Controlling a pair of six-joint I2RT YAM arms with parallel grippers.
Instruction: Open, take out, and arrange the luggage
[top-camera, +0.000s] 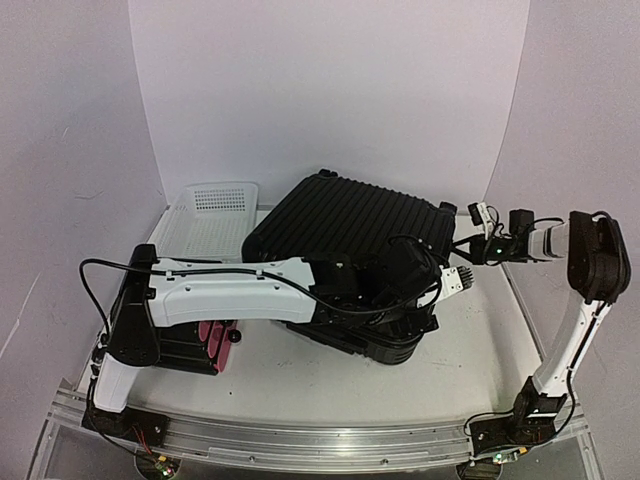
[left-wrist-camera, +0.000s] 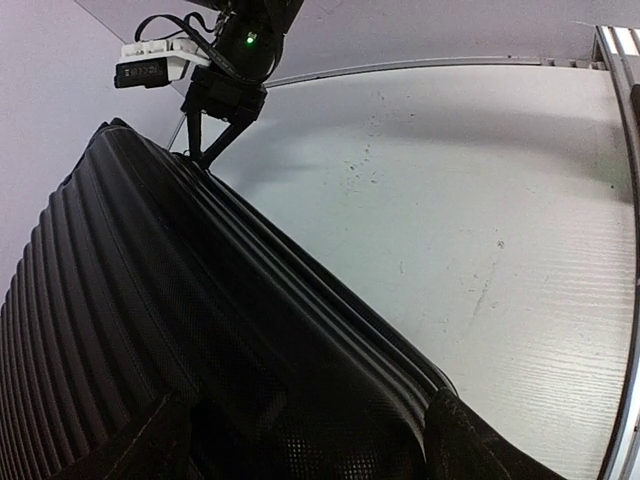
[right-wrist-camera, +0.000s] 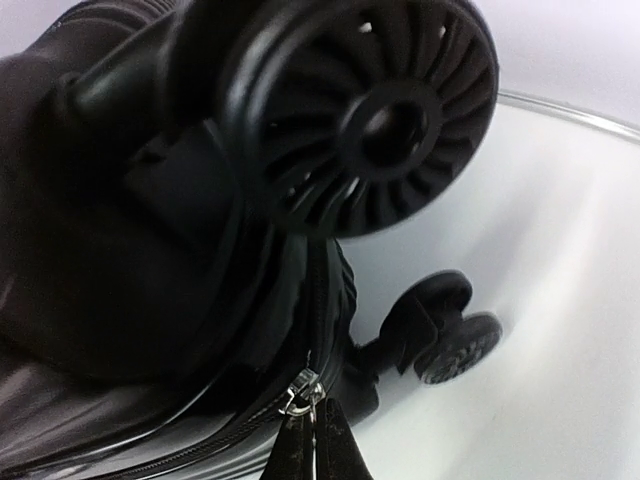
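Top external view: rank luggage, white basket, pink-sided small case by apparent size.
1. luggage, clearly largest.
2. white basket.
3. pink-sided small case, smallest as seen, but the left arm hides most of it, so unsure.

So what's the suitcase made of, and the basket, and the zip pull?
The suitcase looks like hard plastic: a black, ribbed, slightly shiny shell. The basket seems to be matte white plastic with moulded holes. The zip pull is probably metal, since it glints silver.

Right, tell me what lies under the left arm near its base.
A small black case with a pink side and black knob lies there. The left arm covers most of it, so its top cannot be seen.
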